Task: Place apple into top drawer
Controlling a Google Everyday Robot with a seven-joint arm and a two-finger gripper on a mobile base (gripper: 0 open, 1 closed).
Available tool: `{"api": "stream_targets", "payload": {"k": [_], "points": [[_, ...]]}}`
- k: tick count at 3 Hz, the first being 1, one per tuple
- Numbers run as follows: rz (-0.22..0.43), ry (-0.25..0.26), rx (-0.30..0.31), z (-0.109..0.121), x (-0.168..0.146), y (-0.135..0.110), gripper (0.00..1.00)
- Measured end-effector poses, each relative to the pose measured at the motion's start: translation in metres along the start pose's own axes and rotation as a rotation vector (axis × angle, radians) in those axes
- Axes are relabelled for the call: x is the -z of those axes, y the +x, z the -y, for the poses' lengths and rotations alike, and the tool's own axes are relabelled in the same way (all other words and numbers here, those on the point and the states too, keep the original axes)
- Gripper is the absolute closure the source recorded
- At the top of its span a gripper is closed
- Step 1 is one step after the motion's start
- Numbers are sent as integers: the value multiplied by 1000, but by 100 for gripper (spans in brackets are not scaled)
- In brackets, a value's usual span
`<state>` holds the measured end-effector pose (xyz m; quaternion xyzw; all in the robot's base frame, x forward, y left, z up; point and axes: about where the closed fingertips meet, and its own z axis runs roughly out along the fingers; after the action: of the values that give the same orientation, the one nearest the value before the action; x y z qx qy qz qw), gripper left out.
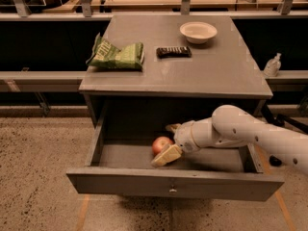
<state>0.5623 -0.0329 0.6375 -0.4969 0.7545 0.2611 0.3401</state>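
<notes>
The top drawer [144, 179] is pulled out, and its front panel has a small metal knob. The red apple [160, 144] rests on the drawer floor left of centre. My gripper [163, 146] reaches into the drawer from the right on the white arm. Its fingers are spread, one [166, 156] in front of the apple and one [172, 127] behind it. The apple sits between the fingertips.
On the grey cabinet top [207, 76] lie a green chip bag [115, 57], a black bar [173, 52] and a white bowl [198, 32]. A small bottle [272, 65] stands on the ledge at right. Speckled floor lies in front.
</notes>
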Motion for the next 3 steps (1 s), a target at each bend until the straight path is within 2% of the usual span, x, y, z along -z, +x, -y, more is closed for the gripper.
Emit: {"api": "stream_targets", "payload": {"k": [1, 3], "points": [[49, 34, -23, 8, 17, -8, 16], [198, 112, -19, 15, 111, -59, 63]]}}
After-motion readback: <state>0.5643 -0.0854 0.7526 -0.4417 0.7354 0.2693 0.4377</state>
